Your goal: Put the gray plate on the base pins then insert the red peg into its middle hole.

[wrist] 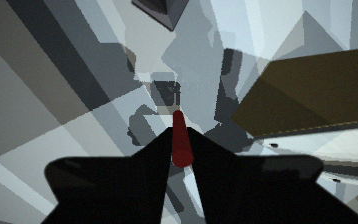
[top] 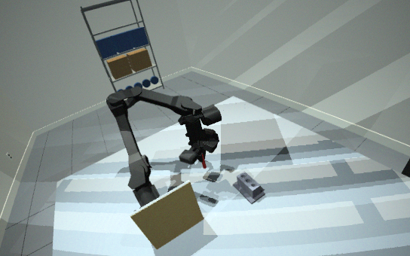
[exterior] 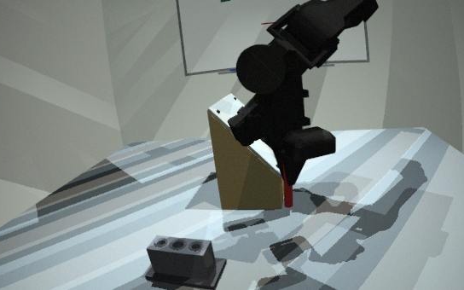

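— What is held in the holes of the gray plate (exterior: 178,252)?
— Nothing can be made out in them; the plate is seated on the base (exterior: 188,275), on the bench (exterior: 81,239) well apart from the claw (exterior: 289,174).

— And the arm?
— The claw is pointed downward and clenched on the red peg (wrist: 181,141), which is carried upright, lifted off the bench.
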You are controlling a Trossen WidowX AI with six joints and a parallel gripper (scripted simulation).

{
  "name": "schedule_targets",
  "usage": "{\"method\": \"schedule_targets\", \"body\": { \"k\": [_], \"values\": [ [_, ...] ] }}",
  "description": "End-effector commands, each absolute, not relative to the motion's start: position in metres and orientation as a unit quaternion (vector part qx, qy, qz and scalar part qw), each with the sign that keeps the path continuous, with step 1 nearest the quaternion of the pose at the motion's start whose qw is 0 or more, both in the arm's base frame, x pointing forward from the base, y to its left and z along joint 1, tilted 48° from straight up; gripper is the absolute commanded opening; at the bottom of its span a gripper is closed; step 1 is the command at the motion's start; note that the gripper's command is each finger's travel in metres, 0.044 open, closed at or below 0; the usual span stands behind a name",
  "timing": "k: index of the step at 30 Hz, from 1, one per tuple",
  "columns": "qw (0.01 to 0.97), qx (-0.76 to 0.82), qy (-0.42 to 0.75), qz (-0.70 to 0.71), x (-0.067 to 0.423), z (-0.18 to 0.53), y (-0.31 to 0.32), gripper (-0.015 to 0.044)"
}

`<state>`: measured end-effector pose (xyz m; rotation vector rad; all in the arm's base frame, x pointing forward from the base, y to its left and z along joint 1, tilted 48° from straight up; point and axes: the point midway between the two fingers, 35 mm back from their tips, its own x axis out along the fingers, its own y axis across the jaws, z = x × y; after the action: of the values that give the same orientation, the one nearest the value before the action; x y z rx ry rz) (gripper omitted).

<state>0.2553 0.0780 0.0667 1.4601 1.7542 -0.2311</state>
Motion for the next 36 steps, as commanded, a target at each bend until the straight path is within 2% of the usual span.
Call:
{"method": "schedule_targets", "body": {
  "k": [1, 36],
  "values": [
    [0.411, 0.58, 0.697, -0.094, 0.266, 0.061, 0.071, 0.0],
    [0.42, 0.58, 0.692, -0.089, 0.328, 0.003, 0.009, 0.0]
  ]
}}
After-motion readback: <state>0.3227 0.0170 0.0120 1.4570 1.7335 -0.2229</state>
